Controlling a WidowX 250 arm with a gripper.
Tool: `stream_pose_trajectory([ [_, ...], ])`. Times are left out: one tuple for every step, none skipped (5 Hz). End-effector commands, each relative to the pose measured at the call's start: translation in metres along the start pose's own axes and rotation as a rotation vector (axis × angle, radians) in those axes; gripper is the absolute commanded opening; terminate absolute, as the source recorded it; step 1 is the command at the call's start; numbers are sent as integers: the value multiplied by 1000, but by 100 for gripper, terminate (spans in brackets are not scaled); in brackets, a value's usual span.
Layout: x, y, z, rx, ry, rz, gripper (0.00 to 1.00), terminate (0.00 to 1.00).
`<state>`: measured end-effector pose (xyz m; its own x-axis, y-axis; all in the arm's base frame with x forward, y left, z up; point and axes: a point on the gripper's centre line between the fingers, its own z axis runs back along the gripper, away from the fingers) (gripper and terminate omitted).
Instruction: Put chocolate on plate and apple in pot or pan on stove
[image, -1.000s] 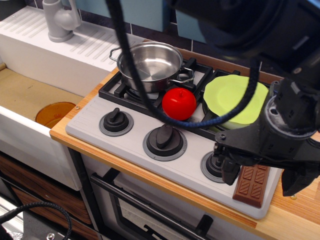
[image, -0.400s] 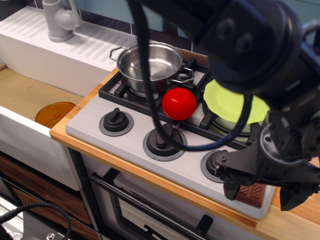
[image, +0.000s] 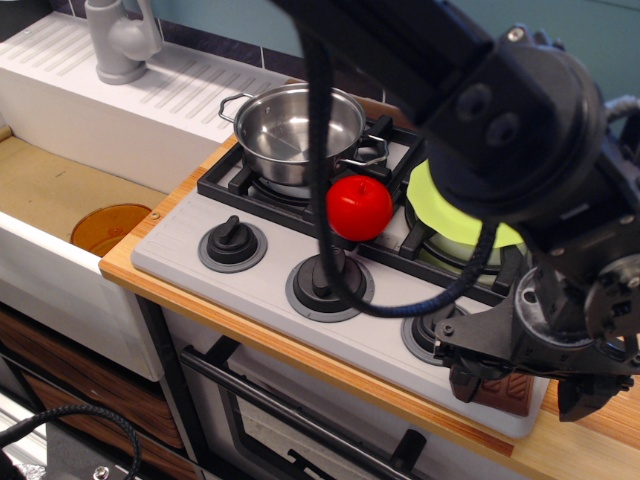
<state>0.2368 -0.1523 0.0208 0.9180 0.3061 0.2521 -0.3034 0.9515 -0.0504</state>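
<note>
I have the gripper (image: 525, 385) straddling the chocolate (image: 502, 392) at the stove's (image: 260, 275) front right corner, jaws spread, not yet clamped, ready to pinch it.

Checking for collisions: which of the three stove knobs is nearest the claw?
The rightmost knob, at the stove's front right. The claw hangs right beside it, over the chocolate; the middle knob and left knob sit well clear.

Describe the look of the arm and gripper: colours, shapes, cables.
The arm is matte black with bulky rounded joint housings and recessed bolt holes. A black cable hangs from it, partly in dark blue braided sleeve. The gripper is black, with two stubby angular fingers beneath a grey-ringed wrist.
</note>
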Motion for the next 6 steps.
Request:
stream_pose_trajectory([
  [10,-2,0,-12,-46,7,100,0],
  [11,-4,-4,0,-45,15,0,0],
  [11,-5,-2,7,-37,17,0,0],
  [10,-7,2,13,-24,25,0,0],
  [8,-9,12,31,1,34,0,0],
  [9,-8,42,64,47,39,0,0],
])
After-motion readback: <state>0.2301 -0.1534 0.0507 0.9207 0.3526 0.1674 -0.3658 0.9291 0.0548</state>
